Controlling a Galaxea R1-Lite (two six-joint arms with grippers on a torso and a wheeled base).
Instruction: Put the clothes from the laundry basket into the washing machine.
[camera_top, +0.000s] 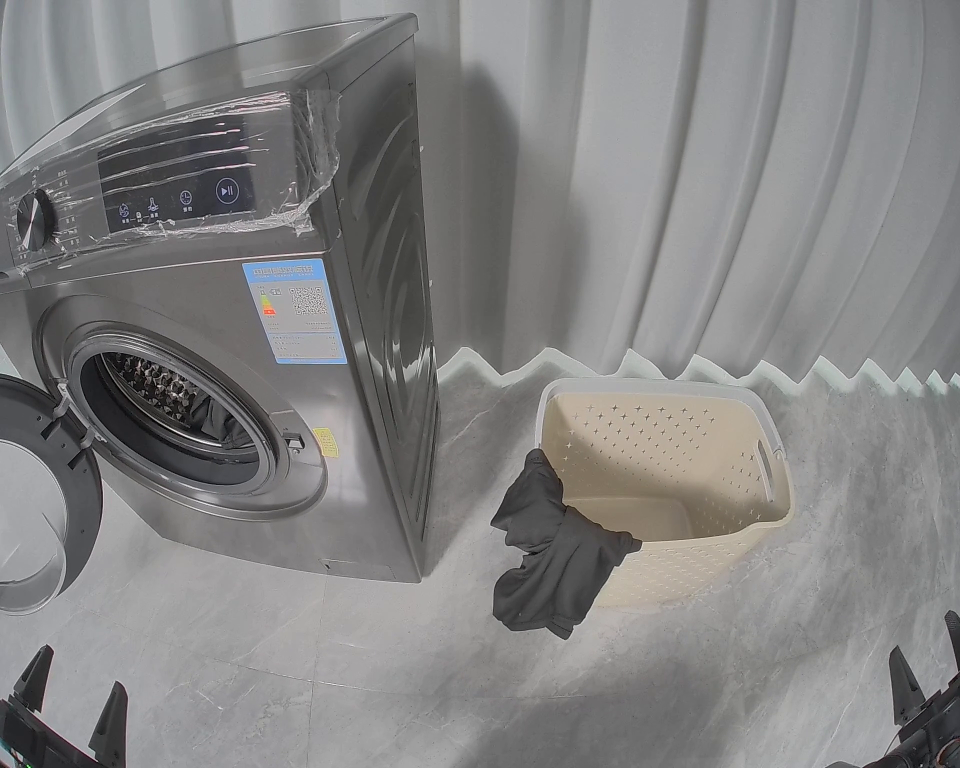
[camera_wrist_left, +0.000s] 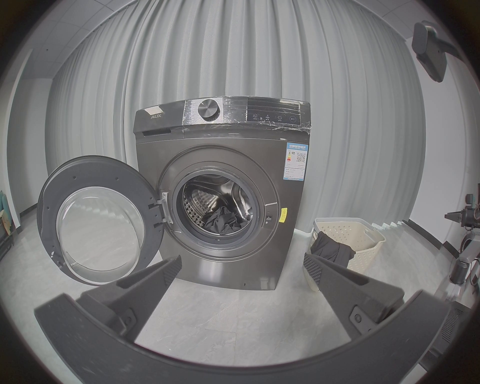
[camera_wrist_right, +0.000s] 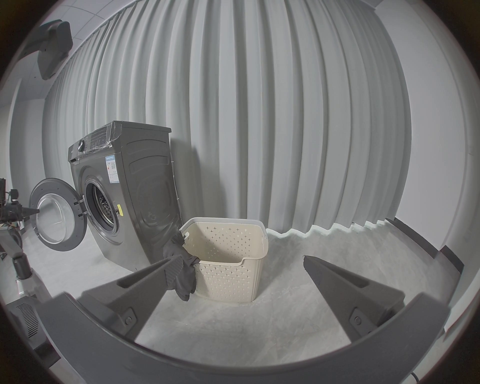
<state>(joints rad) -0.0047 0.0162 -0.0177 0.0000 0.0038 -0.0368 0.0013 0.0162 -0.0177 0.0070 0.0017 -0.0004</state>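
— What is hard for me to see here?
— In your head view the washing machine (camera_top: 250, 330) is cut off at the left edge. Its round door (camera_top: 40, 520), swung wide open, also runs partly out of frame. Of each arm you get just the dark pointed fingers at the bottom corners. From the left wrist you can see a dark garment (camera_wrist_left: 222, 220) crumpled low in the drum. You can't tell what kind it is.
— And the basket?
— The laundry basket (camera_top: 690, 570) stands on the grey stone-look floor (camera_top: 400, 650), just right of the machine and near the pleated white curtain (camera_top: 700, 180). It is cream plastic with rounded corners. Its walls are pierced with small star-shaped holes, and there is a slot handle in one end. A second dark piece of clothing (camera_top: 550, 560), soft and matte, hangs over the rim at the corner nearest the machine. Most of it hangs outside.
— What is the machine's finish?
— Brushed grey metal with a ribbed steel drum. Crinkled clear film covers the control panel (camera_top: 170, 190).
— And my grippers?
— Your left gripper (camera_top: 78, 672) and right gripper (camera_top: 921, 632) sit low, well apart from everything. Their fingers are spread wide, with nothing between them.
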